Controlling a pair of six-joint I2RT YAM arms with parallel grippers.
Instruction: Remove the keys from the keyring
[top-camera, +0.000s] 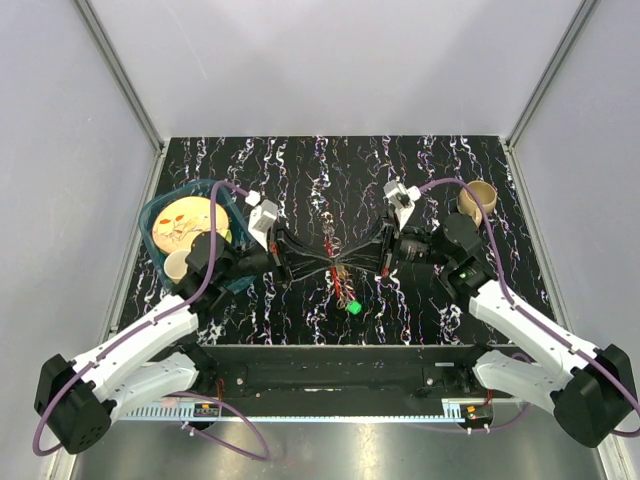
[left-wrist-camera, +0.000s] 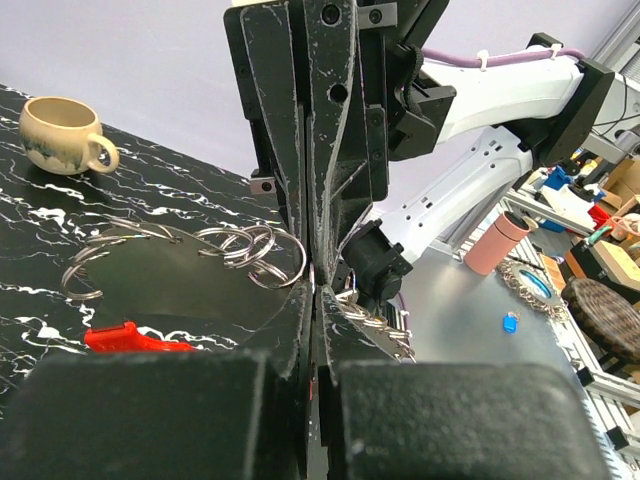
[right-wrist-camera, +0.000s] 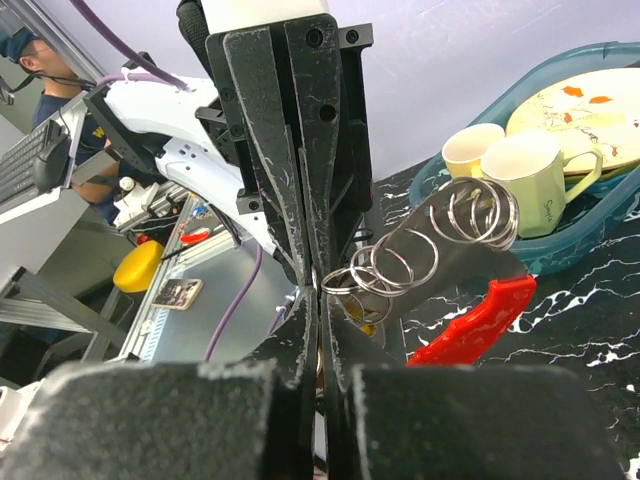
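Observation:
The keyring (top-camera: 340, 272) hangs between my two grippers over the middle of the table, a chain of grey metal loops (left-wrist-camera: 252, 246) with a bright red piece (left-wrist-camera: 128, 338). The loops (right-wrist-camera: 420, 250) and red piece (right-wrist-camera: 478, 318) also show in the right wrist view. A green-headed key (top-camera: 353, 308) dangles at the chain's near end. A brass-gold key (right-wrist-camera: 362, 313) peeks out behind the loops. I cannot make out the silver key. My left gripper (top-camera: 333, 262) and right gripper (top-camera: 350, 265) meet tip to tip, each shut on the keyring.
A teal basin (top-camera: 158, 205) at the left holds a patterned plate (top-camera: 188, 222) and two mugs (right-wrist-camera: 520, 168). A beige mug (top-camera: 477, 197) stands at the far right of the marbled black table (top-camera: 300, 170). Grey walls enclose three sides.

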